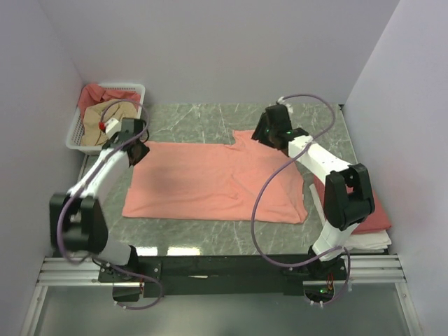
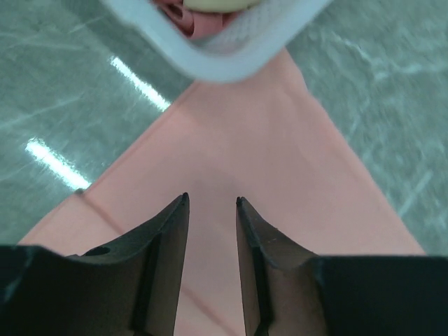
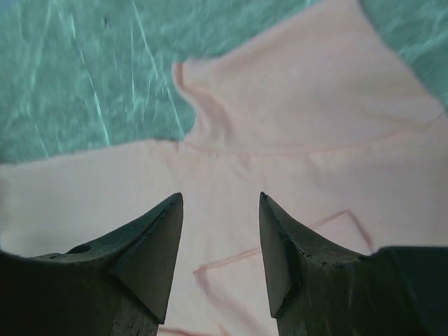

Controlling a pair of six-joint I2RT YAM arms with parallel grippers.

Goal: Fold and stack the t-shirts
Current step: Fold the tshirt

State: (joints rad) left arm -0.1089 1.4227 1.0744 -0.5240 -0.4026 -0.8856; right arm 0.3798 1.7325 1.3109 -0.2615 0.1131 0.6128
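Where the green marble desk (image 1: 196, 119) shows bare at the back, the salmon-pink t-shirt (image 1: 210, 182) lies flat across its middle, long axis left to right, a sleeve sticking out on the far edge. The white basket (image 1: 73, 136) of heaped shirts (image 1: 91, 96) sits far left, partly behind the left arm. Only the overhead view shows the folded rose-red shirt (image 1: 381, 220) under the right arm. The left hand (image 2: 211, 201) hangs narrowly parted over the t-shirt's far-left corner, and the right hand (image 3: 220, 197) stands wider by the sleeve. Both hold nothing.
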